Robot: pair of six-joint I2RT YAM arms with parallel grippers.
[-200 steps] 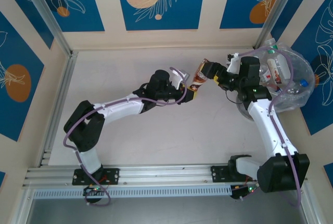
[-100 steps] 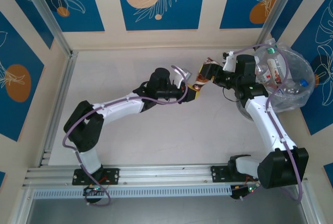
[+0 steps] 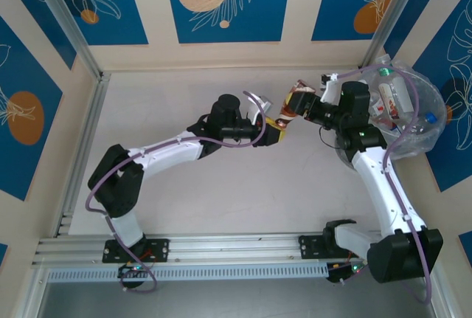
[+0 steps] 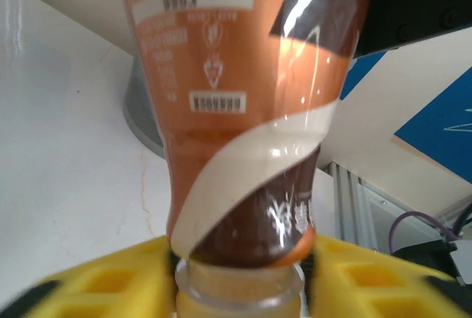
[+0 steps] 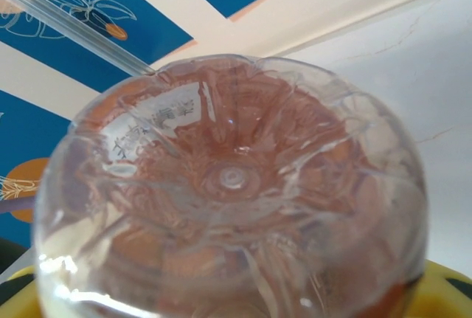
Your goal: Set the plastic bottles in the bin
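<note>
A brown-labelled plastic bottle (image 3: 285, 114) hangs in the air between the two arms, left of the bin (image 3: 435, 130). My right gripper (image 3: 300, 103) is shut on its base end; in the right wrist view the clear ribbed base (image 5: 236, 178) sits right against the camera, with yellow fingers (image 5: 446, 288) at the lower corners. My left gripper (image 3: 273, 128) sits around the neck. In the left wrist view the bottle (image 4: 236, 111) stands between the yellow pads (image 4: 96, 288), with thin dark gaps on both sides of the neck. Several bottles (image 3: 394, 100) lie in the bin's clear bag.
The bin stands at the table's right edge, against the blue patterned wall. Its grey base (image 4: 144, 115) shows behind the bottle in the left wrist view. A metal rail (image 3: 81, 156) runs along the left side, and white tabletop (image 3: 295, 185) lies below the grippers.
My right gripper has closed on the bottle's base end. My left gripper's jaws have parted slightly from the neck. The bottle has shifted a little toward the bin.
</note>
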